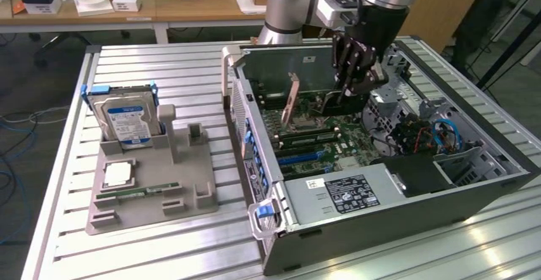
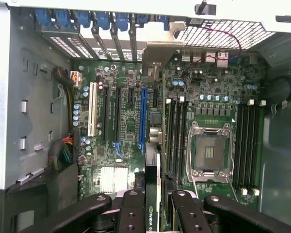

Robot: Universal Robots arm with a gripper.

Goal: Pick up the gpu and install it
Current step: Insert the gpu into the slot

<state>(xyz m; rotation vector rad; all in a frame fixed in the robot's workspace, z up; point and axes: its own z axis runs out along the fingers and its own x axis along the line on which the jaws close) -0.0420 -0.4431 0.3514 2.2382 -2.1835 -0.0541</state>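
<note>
Gripper [image 1: 353,89] is pinching the gpu [image 2: 153,191] edge-on above the motherboard [image 2: 123,126]; it's probably light, stiff and fragile, safest gripped by its edges.

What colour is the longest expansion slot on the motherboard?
Blue; the slot shows best in the wrist view.

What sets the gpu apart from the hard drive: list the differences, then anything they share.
Place: the gpu is inside the computer case, gripped by the end effector; the hard drive stands in the grey holder on the table, ungripped.
Shape: the gpu is a thin dark card; the hard drive is a boxy silver block with a blue-white label.
Shared: both stand on edge.
</note>
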